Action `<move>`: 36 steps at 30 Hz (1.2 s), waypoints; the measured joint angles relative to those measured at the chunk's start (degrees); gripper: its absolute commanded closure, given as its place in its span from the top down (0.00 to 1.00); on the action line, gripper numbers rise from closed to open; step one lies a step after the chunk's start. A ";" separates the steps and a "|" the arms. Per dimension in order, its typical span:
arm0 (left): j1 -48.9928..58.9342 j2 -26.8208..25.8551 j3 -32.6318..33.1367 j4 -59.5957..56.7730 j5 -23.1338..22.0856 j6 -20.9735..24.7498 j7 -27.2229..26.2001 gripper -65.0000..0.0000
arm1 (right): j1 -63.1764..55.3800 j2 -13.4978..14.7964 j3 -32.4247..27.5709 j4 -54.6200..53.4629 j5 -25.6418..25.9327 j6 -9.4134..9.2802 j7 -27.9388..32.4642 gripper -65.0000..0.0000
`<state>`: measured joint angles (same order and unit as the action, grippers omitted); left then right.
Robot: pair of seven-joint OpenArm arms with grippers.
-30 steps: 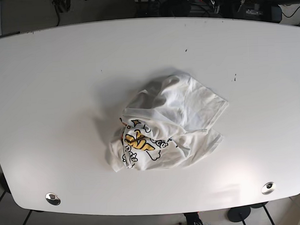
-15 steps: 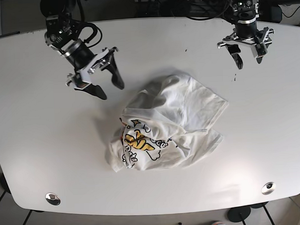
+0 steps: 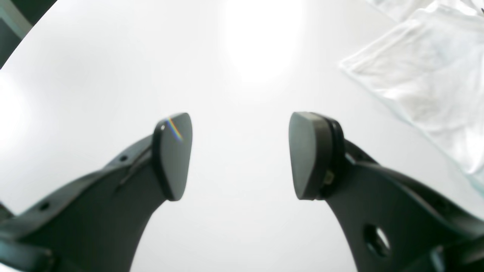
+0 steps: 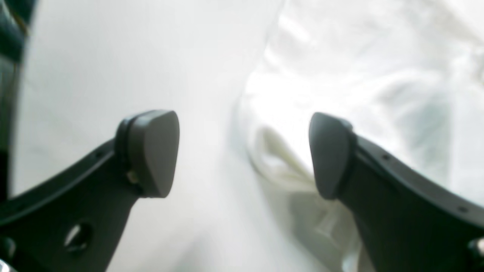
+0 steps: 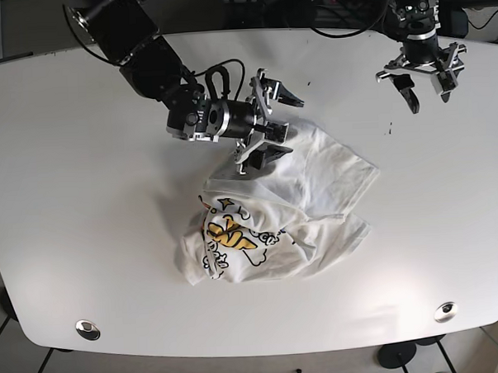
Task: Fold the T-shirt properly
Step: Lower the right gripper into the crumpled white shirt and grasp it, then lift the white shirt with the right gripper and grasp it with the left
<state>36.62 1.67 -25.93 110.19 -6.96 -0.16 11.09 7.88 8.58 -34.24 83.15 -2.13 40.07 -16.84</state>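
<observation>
A white T-shirt point(image 5: 299, 192) lies crumpled in the middle of the white table point(image 5: 84, 202), with a yellow print point(image 5: 230, 234) showing at its front left. My right gripper point(image 5: 271, 128) is open and empty, with its jaws straddling the shirt's far-left edge. In the right wrist view point(image 4: 242, 155) the cloth point(image 4: 359, 75) lies between and beyond the pads. My left gripper point(image 5: 427, 99) is open and empty above bare table at the far right. In the left wrist view point(image 3: 240, 156) a corner of the shirt point(image 3: 423, 75) shows at the upper right.
Two metal discs sit in the table near the front corners point(image 5: 87, 329) point(image 5: 445, 312). Small dark marks point(image 5: 389, 129) dot the table near the left gripper. Cables and equipment point(image 5: 324, 1) lie behind the far edge.
Both arms came into view from the far side. The right gripper has since moved right, onto the shirt's far-left edge. The left gripper shifted slightly right. The shirt has not moved.
</observation>
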 measured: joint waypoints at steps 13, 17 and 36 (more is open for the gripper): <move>1.57 0.98 -9.03 0.07 0.00 -0.39 0.02 0.57 | 3.06 -5.55 0.28 -18.71 -10.64 -0.44 16.92 0.69; 1.33 0.98 -14.01 0.07 -6.51 -10.86 0.02 0.57 | 1.79 -5.73 0.26 -18.36 -10.56 -1.36 17.88 0.36; -1.53 1.16 -14.56 0.28 -13.88 -32.87 0.11 0.57 | 0.31 -9.25 10.88 27.74 -12.26 -7.87 -8.26 0.03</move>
<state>35.09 2.83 -40.49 110.48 -20.84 -33.04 11.20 8.19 -0.67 -23.35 110.89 -14.39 32.21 -25.10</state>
